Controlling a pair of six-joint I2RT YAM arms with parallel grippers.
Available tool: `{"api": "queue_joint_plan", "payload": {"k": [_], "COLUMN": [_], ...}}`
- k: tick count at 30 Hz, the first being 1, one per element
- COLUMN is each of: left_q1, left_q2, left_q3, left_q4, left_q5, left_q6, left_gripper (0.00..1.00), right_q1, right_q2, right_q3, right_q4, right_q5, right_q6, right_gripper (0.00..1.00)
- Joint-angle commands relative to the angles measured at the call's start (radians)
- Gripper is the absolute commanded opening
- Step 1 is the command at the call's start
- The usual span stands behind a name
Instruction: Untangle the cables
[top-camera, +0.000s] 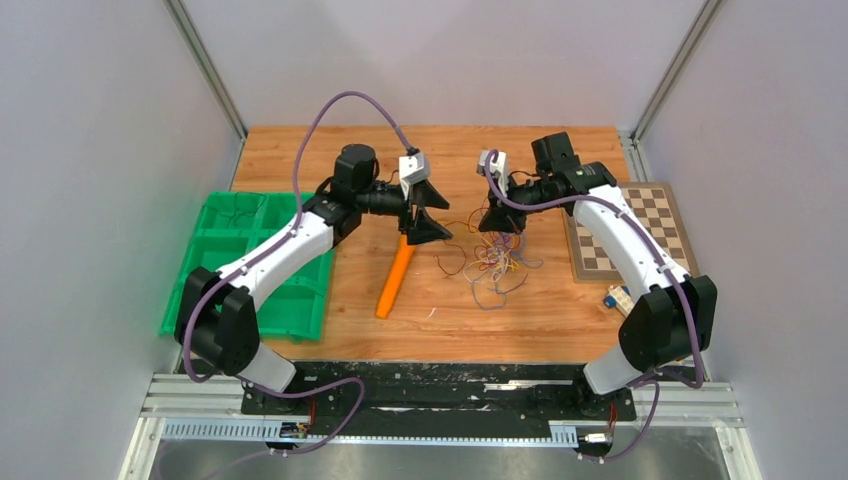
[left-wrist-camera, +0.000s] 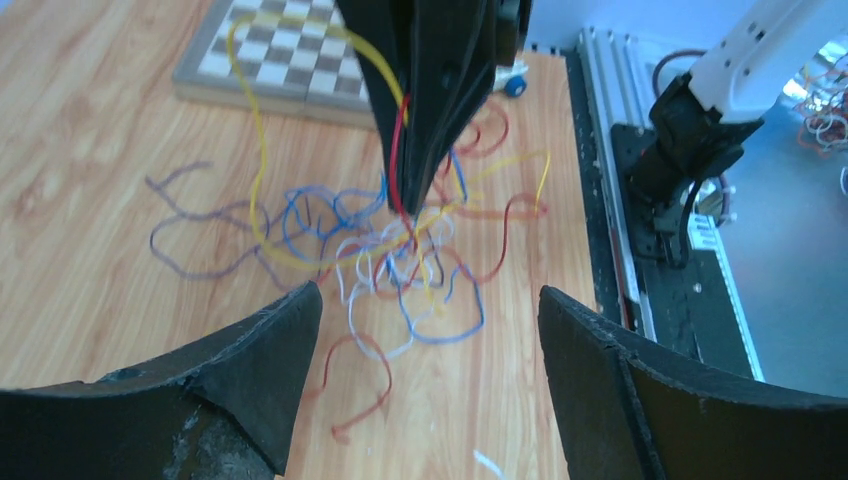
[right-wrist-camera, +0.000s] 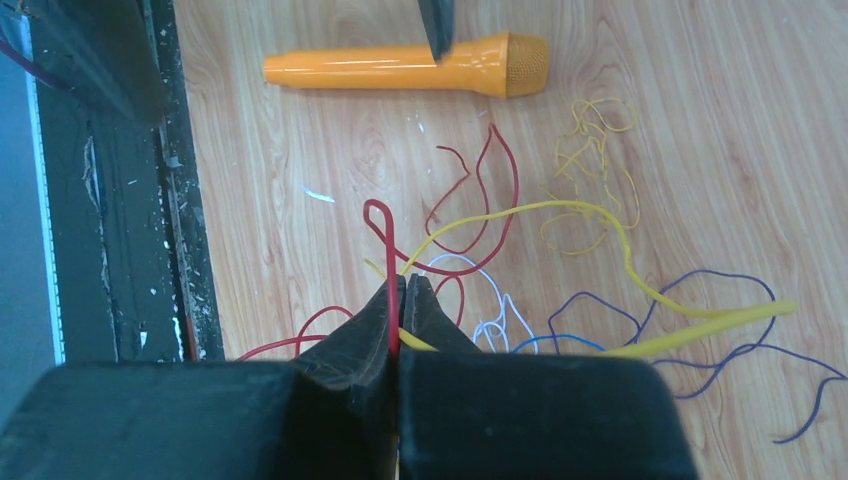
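2 arms reaching inward, grippers close but apart.
The left arm (top-camera: 285, 245) stretches forward and to the right, its white link slanting up from a low elbow. The left gripper (top-camera: 438, 213) points sideways with its jaws spread wide and nothing between them. The right arm (top-camera: 632, 235) rises from its base and leans left, wrist tipped down. The right gripper (top-camera: 500, 224) points at a slant, more sideways than down, just ahead of the left gripper's open fingers (left-wrist-camera: 250, 370), its jaws pressed together on 2 cables (right-wrist-camera: 391, 260), 1 red and 1 yellow.
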Motion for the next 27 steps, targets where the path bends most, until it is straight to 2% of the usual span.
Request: {"api": "queue_joint_plan", "payload": {"k": [1, 7, 9, 11, 12, 13, 14, 15, 18, 24, 27], "left_q1": [-0.056, -0.1, -0.11, -0.112, -0.112, -0.112, -0.111, -0.111, -0.096, -0.026, -0.004], "left_q2": [0.03, 0.102, 0.12, 0.131, 0.131, 0.124, 0.117, 0.092, 0.025, -0.084, -0.11], "left_q3": [0.013, 0.052, 0.059, 0.068, 0.071, 0.082, 0.088, 0.099, 0.111, 0.137, 0.194], "left_q4": [0.293, 0.315, 0.301, 0.299, 0.296, 0.279, 0.266, 0.243, 0.227, 0.246, 0.227], "left_q5": [-0.032, -0.044, -0.057, -0.065, -0.067, -0.076, -0.084, -0.104, -0.126, -0.113, -0.108], "left_q6": [-0.195, -0.279, -0.288, -0.313, -0.319, -0.325, -0.329, -0.331, -0.365, -0.498, -0.52], "left_gripper": [0.84, 0.73, 0.64, 0.5, 0.34, 0.23, 0.07, 0.03, 0.0, 0.0, 0.0], "right_q1": [0.018, 0.019, 0.019, 0.018, 0.017, 0.017, 0.015, 0.012, -0.015, -0.05, -0.05], "right_q2": [-0.053, -0.051, -0.051, -0.051, -0.053, -0.051, -0.051, -0.047, -0.018, 0.116, 0.185], "right_q3": [-0.011, -0.014, -0.015, -0.018, -0.026, -0.036, -0.048, -0.063, -0.128, -0.216, -0.229], "right_q4": [0.067, 0.075, 0.077, 0.079, 0.082, 0.088, 0.093, 0.102, 0.176, 0.355, 0.432], "right_q5": [-0.077, -0.089, -0.089, -0.082, -0.075, -0.068, -0.059, -0.05, -0.043, -0.04, -0.019], "right_q6": [0.001, 0.005, 0.004, -0.002, -0.004, -0.004, -0.005, -0.003, 0.045, 0.2, 0.264], "right_gripper": [0.0, 0.0, 0.0, 0.0, 0.01, 0.02, 0.03, 0.08, 0.17, 0.17, 0.12]}}
